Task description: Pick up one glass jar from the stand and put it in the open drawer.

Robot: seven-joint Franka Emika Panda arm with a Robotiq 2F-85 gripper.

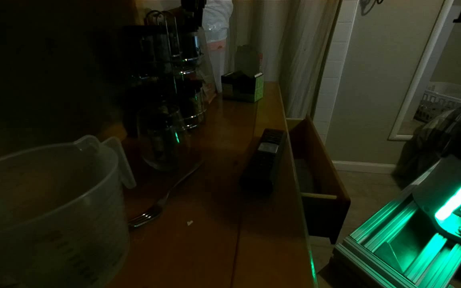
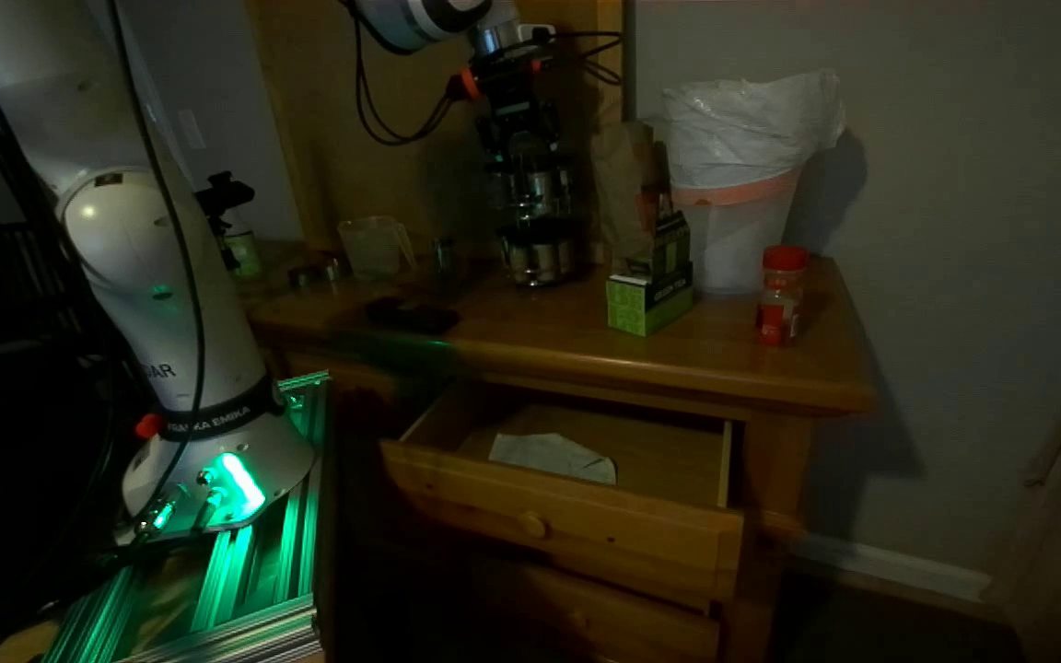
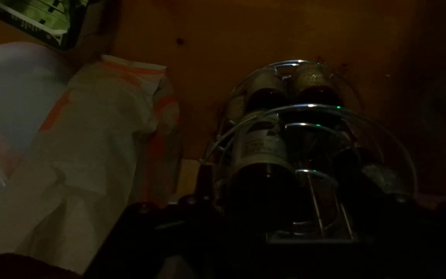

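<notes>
The stand, a tiered rack of thin metal bars (image 1: 174, 36), stands at the back of the counter with several jars; its wire ring also shows in the wrist view (image 3: 308, 105). A dark-lidded jar with a pale label (image 3: 261, 145) sits in its upper tier, also visible in an exterior view (image 2: 540, 189). My gripper (image 2: 521, 147) points down right over the stand. In the wrist view its dark fingers (image 3: 279, 174) are spread, with the jar's lid between them, nearer the left finger. Contact is too dark to tell. The wooden drawer (image 2: 567, 511) is pulled open; its side wall shows too (image 1: 324, 160).
A paper bag (image 3: 91, 162) and a bag-lined bucket (image 2: 733, 230) stand close beside the stand. A green box (image 2: 650, 299) and red-lidded jar (image 2: 779, 295) are nearby. A plastic jug (image 1: 54, 200), drinking glass (image 1: 162, 140), fork (image 1: 162, 200) and black handset (image 1: 266, 160) are on the counter.
</notes>
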